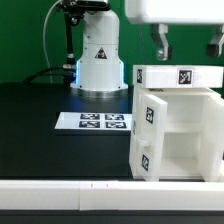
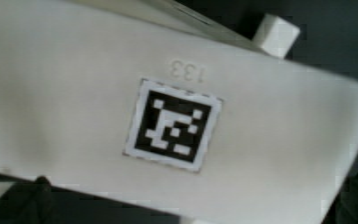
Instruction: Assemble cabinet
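Jaws stand wide above the cabinet (image 1: 175, 125), marker board (image 1: 93, 122) and robot base (image 1: 99, 62) beside it.

Black table (image 1: 40, 150) w/ white cabinet (image 1: 178, 135), marker board (image 1: 94, 122), robot base (image 1: 98, 70) directly on top

Your exterior view faces the worktop (image 1: 40, 140) from low and near, toward the robot base (image 1: 98, 65). Your wrist view looks closely down on the cabinet (image 2: 87, 100), which both share.
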You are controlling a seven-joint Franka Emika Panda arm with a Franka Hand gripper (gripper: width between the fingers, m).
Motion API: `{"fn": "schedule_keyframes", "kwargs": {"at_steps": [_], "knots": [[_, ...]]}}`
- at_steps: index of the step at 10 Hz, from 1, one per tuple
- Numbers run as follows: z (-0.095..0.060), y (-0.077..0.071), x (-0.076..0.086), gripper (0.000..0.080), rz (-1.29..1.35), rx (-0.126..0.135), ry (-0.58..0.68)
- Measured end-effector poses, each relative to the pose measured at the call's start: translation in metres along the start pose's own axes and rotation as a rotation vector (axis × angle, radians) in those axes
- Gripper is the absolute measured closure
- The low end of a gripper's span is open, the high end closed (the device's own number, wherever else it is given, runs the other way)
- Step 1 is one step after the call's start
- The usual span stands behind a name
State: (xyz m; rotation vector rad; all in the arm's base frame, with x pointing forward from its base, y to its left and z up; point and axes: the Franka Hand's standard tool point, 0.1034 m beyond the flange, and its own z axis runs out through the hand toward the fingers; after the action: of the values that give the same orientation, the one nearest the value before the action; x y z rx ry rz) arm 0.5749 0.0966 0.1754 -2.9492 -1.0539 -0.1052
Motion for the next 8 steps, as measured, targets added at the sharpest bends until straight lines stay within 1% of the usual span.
{"fn": "schedule_keyframes", "kwargs": {"at_steps": [3,4,5,6,7,8], "knots": [[0.001,0.001,-0.001,0.0003,-0.174,0.001,-0.003],[0.0,0.003,-0.001,0.0003,-0.315,-0.019,-0.001],[-0.001,0.004,-0.002,0.0003,-0.479,-0.055,0.005],[0.0,0.003,-0.006,0.0003,-0.642,-0.07,-0.015],[0.004,0.003,-0.008,0.0003,-0.775,-0.077,-0.039],[0.011,0.003,-0.01,0.0003,-0.857,-0.073,-0.058]]}}
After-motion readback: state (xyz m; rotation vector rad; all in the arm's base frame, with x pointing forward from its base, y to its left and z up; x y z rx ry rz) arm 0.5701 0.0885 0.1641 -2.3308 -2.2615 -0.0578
